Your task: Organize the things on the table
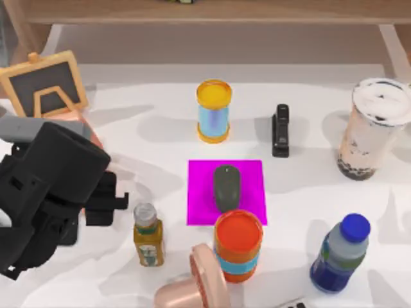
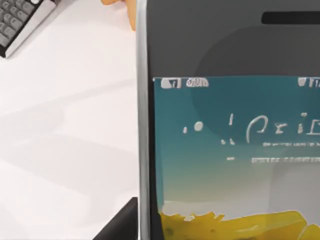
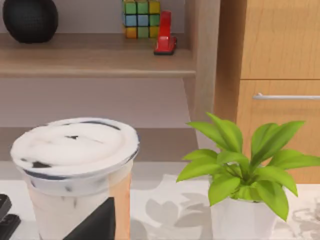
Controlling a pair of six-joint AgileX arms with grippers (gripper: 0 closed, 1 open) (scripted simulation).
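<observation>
Left gripper (image 1: 106, 199) sits low at the table's left edge, jaw state not discernible; its wrist view looks closely down on a black smartphone with a teal-and-yellow screen (image 2: 235, 150) seen against the white tabletop (image 2: 65, 125), grey keyboard corner (image 2: 20, 20) beyond; dark grey oval computer mouse (image 1: 227, 187) rests on a magenta square mat (image 1: 247, 173) at table centre, between two orange canisters (image 1: 214, 110); tall clear white-lidded milk-tea cup (image 1: 374, 128) stands upright at the far right, near a green potted plant (image 3: 245, 165); blue-capped bottle (image 1: 340, 253) stands front right.
</observation>
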